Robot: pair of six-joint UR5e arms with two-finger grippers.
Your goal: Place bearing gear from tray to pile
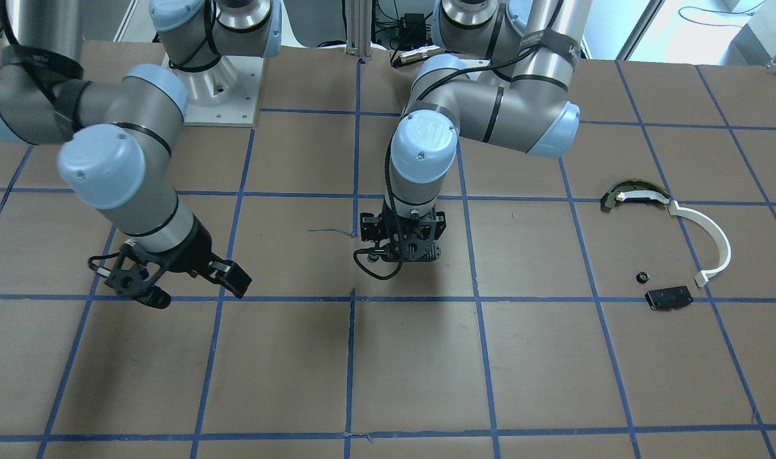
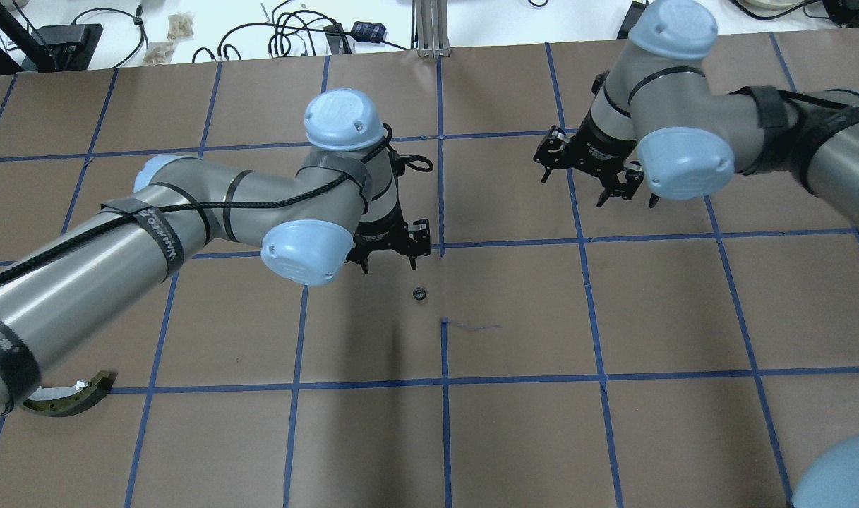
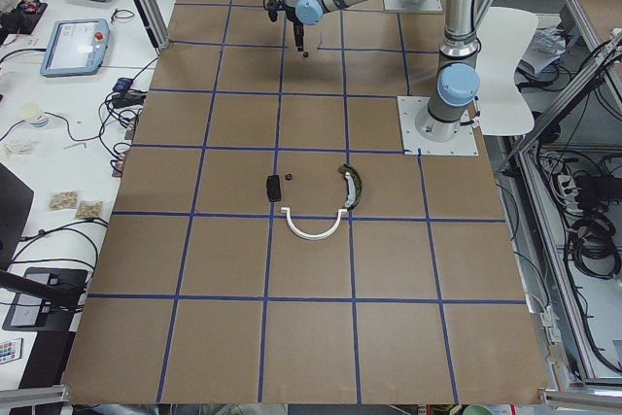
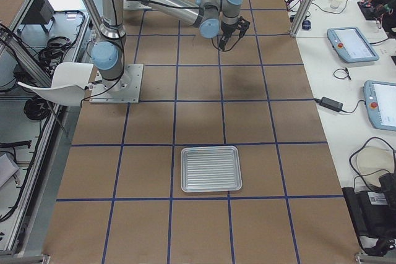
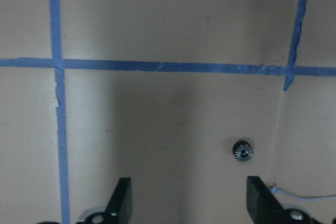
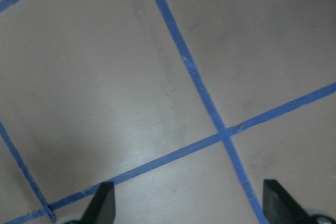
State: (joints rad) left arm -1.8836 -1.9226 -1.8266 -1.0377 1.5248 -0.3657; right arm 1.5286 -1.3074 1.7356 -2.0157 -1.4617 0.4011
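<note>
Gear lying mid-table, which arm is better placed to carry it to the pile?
Left. The left gripper hangs open beside the gear, and the pile lies on that arm's side. The right gripper, also open, is farther away.

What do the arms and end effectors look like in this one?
The left arm and right arm are silver tubes with pale blue joint caps, black straps and black cables. The left end effector and right end effector are black, two-fingered.
</note>
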